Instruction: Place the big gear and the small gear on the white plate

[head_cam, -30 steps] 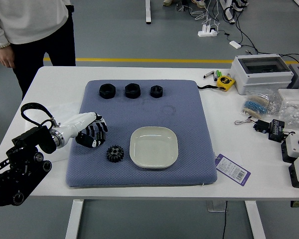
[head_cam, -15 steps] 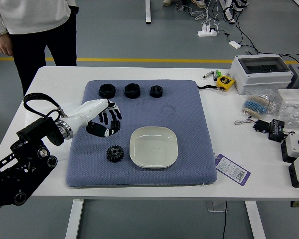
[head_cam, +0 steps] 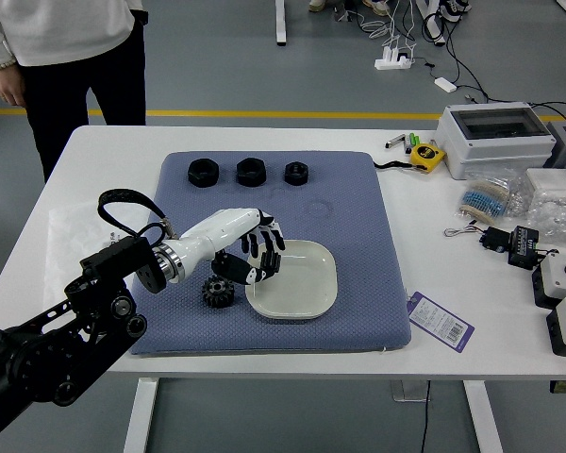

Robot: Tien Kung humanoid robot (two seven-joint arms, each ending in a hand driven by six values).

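"What could go wrong?"

"The big black left arm (head_cam: 52, 363) reaches in from the lower left. If it dips too low, the left hand (head_cam: 234, 232) could hit the white plate (head_cam: 307, 288) and push it. That hand is over the plate's left side, in the middle of the frame."

"Is it open or shut?"

"It's partly shut. I can't tell if it has hold of anything. If it has a gear and lets go too near the rim, the gear could tip off."

"And the gear on the mat?"

"That toothed gear (head_cam: 218, 292) sits just left of the plate, below the hand. A low wrist could knock it. I can't tell if it's the big or small one, and I can't make out the other."

"Count for me, big things first!"

"One table (head_cam: 108, 151). One person (head_cam: 71, 57), upper left, with one hand (head_cam: 9, 87) showing, hanging down. One blue mat (head_cam: 358, 217). One plate. One robot hand. Three black rings (head_cam: 251, 172) near the mat's top edge. One gear I can see for sure."
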